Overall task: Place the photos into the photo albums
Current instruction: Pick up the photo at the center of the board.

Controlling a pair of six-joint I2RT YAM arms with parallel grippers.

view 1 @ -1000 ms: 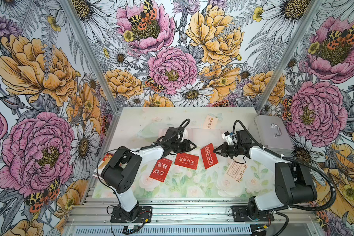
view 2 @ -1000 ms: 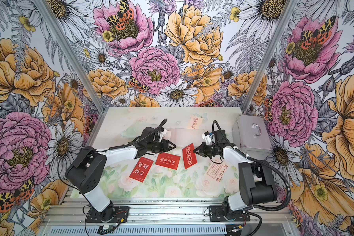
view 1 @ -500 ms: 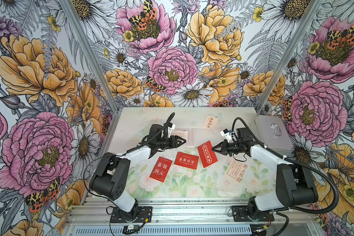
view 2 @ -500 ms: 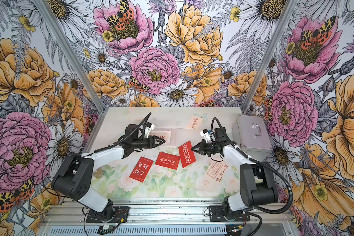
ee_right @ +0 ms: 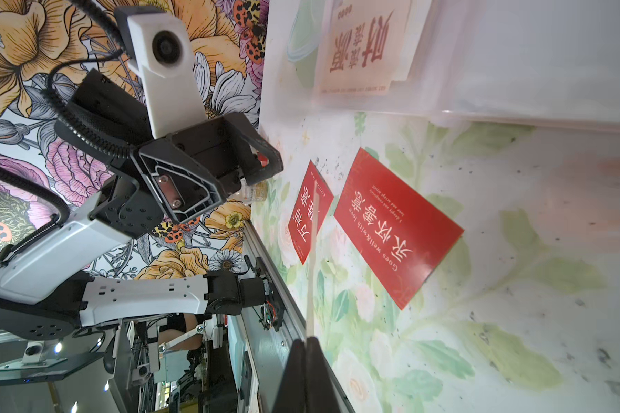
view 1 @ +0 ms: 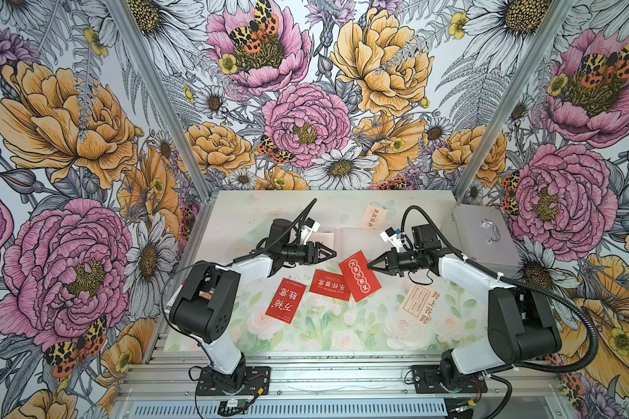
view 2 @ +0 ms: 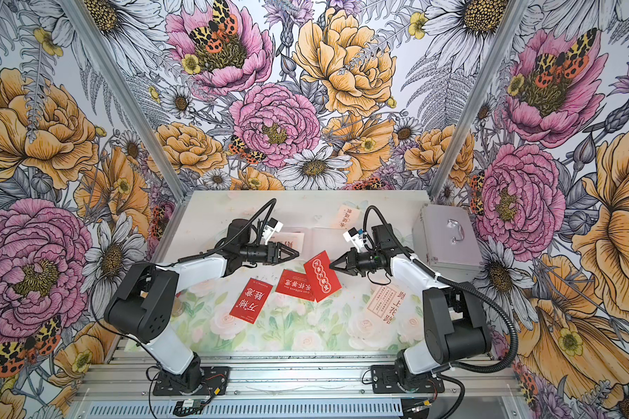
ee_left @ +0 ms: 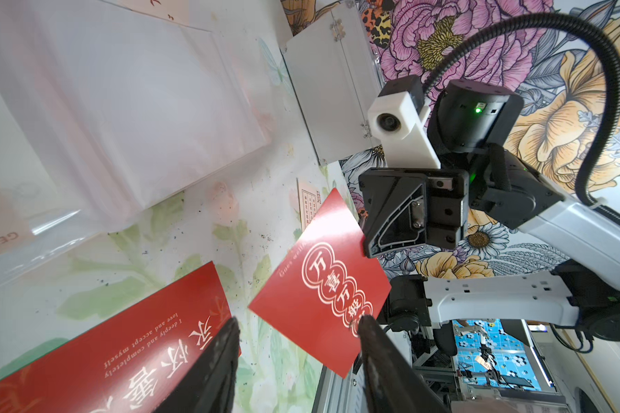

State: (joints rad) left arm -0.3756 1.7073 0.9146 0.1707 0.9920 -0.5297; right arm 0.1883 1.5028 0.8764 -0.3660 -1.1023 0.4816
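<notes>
You have a silver case [view 1: 487, 250] with a handle lying flat at the table's [view 1: 305, 333] far right edge, flowered walls [view 1: 305, 109] rising just behind it.

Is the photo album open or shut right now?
Open. The photo album lies spread flat with its clear sleeve pages facing up, and a cream card shows through one sleeve.

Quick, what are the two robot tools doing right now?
Left tool: open, holding nothing.
Right tool: closed on a red photo card.
</notes>
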